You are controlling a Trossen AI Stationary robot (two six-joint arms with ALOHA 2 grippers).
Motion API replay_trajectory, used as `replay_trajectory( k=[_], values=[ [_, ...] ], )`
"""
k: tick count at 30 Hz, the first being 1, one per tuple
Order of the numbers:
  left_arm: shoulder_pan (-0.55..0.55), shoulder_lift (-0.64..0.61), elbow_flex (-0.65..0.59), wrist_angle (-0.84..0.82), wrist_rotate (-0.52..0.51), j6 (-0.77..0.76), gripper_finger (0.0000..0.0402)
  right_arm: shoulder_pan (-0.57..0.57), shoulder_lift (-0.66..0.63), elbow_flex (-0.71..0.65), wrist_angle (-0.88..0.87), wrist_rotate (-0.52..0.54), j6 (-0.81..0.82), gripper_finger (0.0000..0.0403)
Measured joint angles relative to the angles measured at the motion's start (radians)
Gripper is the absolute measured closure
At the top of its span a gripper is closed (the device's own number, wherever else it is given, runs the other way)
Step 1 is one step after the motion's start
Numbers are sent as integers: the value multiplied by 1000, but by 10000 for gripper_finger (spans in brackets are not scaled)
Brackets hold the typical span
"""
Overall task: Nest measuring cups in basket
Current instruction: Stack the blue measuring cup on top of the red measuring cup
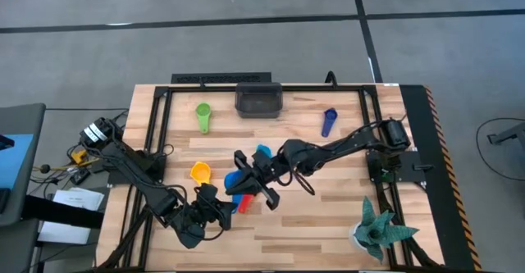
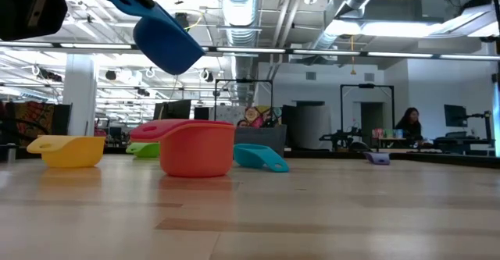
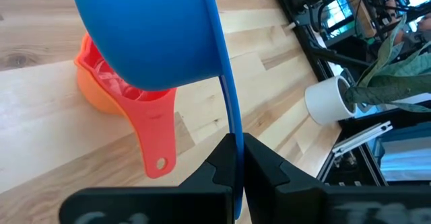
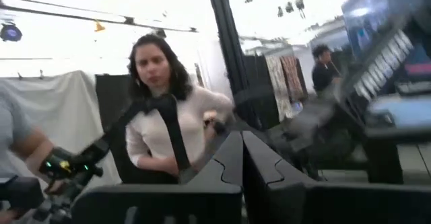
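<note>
My left gripper [image 1: 220,211] is shut on a blue measuring cup [image 3: 155,29], which hangs in the air [image 2: 164,37] just above a red cup [image 3: 151,123]. The red cup sits by itself on the table's middle [image 1: 242,203]. My right gripper [image 1: 246,168] is shut and holds nothing. It hovers over the same spot and tips upward toward the room. The dark basket [image 1: 258,99] stands at the far edge. Yellow [image 1: 201,172], green [image 1: 203,116], light blue [image 1: 262,152] and dark blue [image 1: 329,122] cups lie apart on the wood. My left gripper pinches the blue cup's flat handle [image 3: 231,126] between its two fingers, one on each flat face. The fingers come from the table's near left, slanting a little downward, and lie along the handle. The cup is lifted clear, turned on its side, its bowl beyond the fingertips.
A teal spiky plant in a white pot [image 1: 376,232] stands at the near right corner. A black rail frame [image 1: 156,134] runs round the work area. People stand in the room beyond the table.
</note>
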Motion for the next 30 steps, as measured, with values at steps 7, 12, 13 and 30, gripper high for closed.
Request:
replay_trajectory(
  k=[7, 12, 13, 30],
  values=[
    [2, 0, 0, -1, 0, -5, 402, -5, -3, -91, 11, 2, 4, 390],
    [2, 0, 0, -2, -1, -14, 402, -37, -11, -196, 169, 11, 25, 390],
    [2, 0, 0, -2, -1, -15, 402, -47, -11, -221, 205, 10, 40, 390],
    [14, 0, 0, 1, -5, -53, 401, -232, -215, -616, 226, 3, -21, 390]
  ],
)
